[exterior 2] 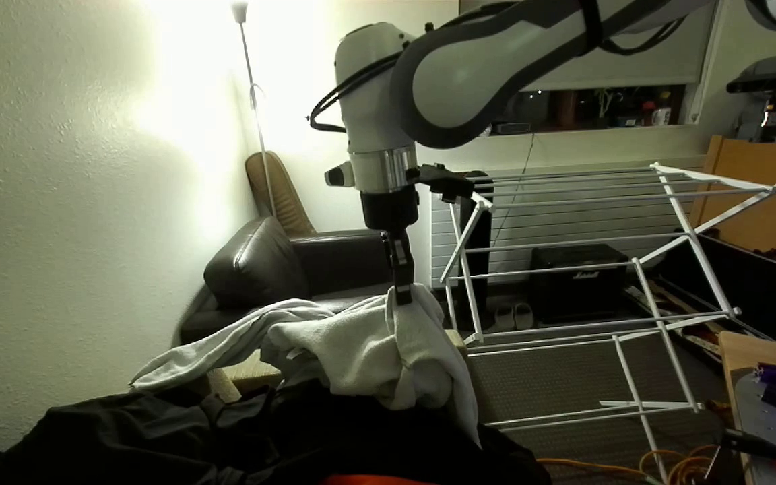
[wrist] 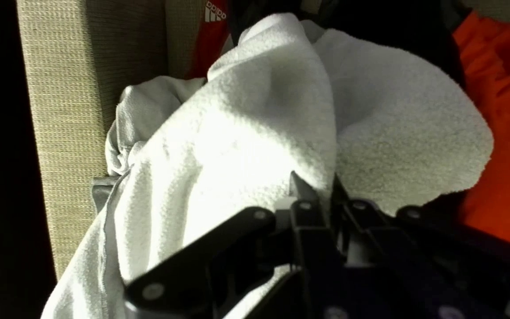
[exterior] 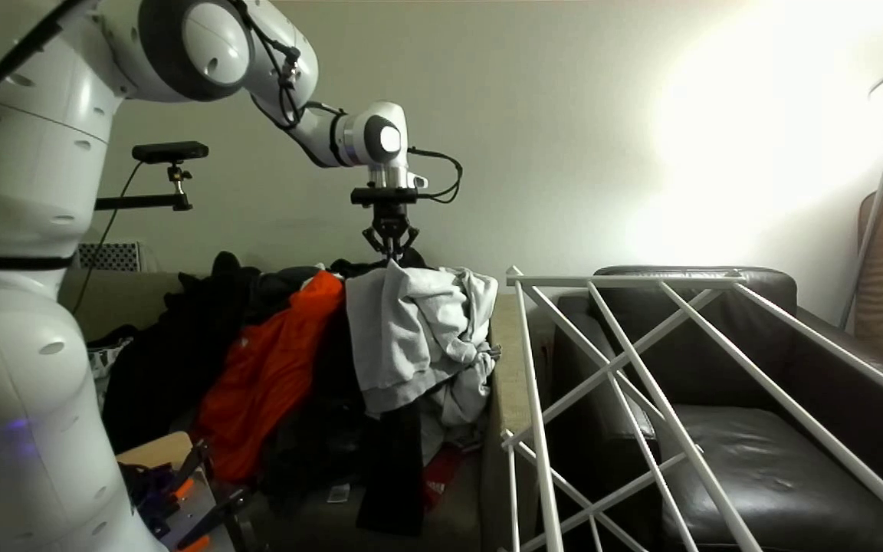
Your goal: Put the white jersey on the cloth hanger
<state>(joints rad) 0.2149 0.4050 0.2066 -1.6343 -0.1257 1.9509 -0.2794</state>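
Where the fingers (exterior 2: 403,294) clamp a raised fold, the white jersey (exterior 2: 354,347) peaks; below, it hangs crumpled and deeply creased, fleecy up close.

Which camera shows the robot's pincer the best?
The wrist view. There the pincer looks biggest, and you can see it shut on a fold of the white jersey; its near end runs off the bottom edge. Both exterior views show it smaller, pointing down at the jersey.

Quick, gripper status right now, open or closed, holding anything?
Gripper: closed, holding a pinched fold of the white jersey.
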